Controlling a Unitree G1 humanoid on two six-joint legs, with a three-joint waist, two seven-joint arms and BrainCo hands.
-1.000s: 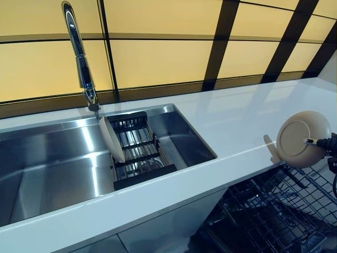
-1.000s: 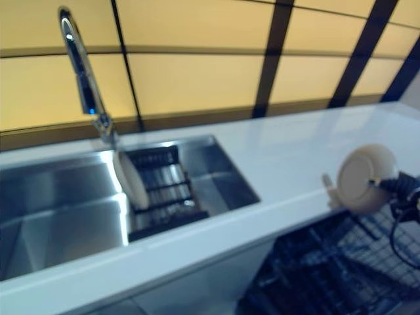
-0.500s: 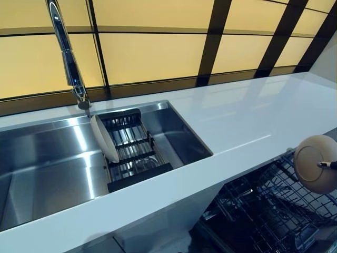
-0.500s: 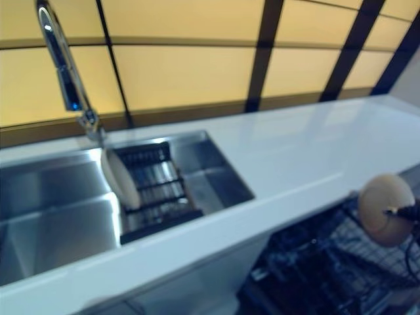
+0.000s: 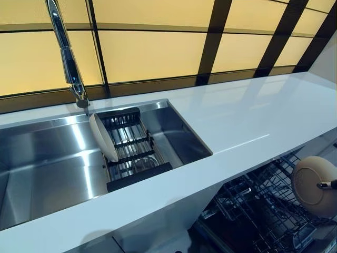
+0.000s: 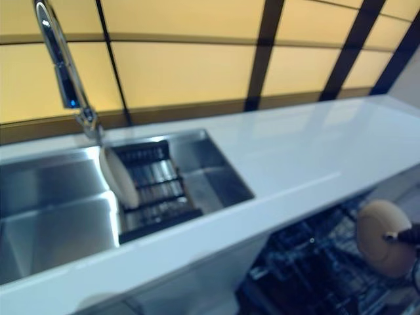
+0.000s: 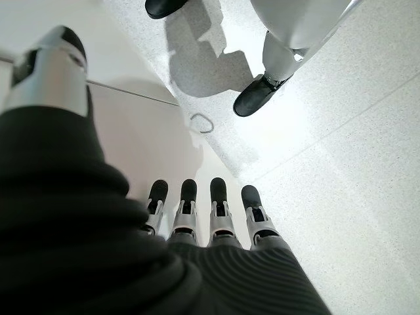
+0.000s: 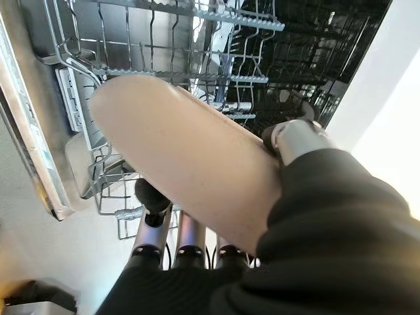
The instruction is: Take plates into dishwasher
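1. Two plates are in view: one beige plate (image 5: 314, 185) is in the right hand (image 8: 308, 216), the other plate (image 5: 102, 137) stands on edge in the sink (image 5: 47, 163).
2. The right hand grasps its plate: the thumb presses on one face and the fingers (image 8: 152, 200) curl under the other face.
3. This held plate is at about 4 o'clock in the head view, over the open dishwasher rack (image 5: 258, 211), below the front edge of the white counter (image 5: 247, 121). It touches no wire of the rack.
4. The second plate leans against a black drying rack (image 5: 134, 150) inside the sink, at about 9 o'clock, just under the tap (image 5: 66, 52).
5. The left hand (image 7: 197, 220) shows only in its own wrist view, low over the floor (image 7: 341, 164); its fingers are straight and released, holding nothing.
6. The robot's own feet stand on the floor past this hand.
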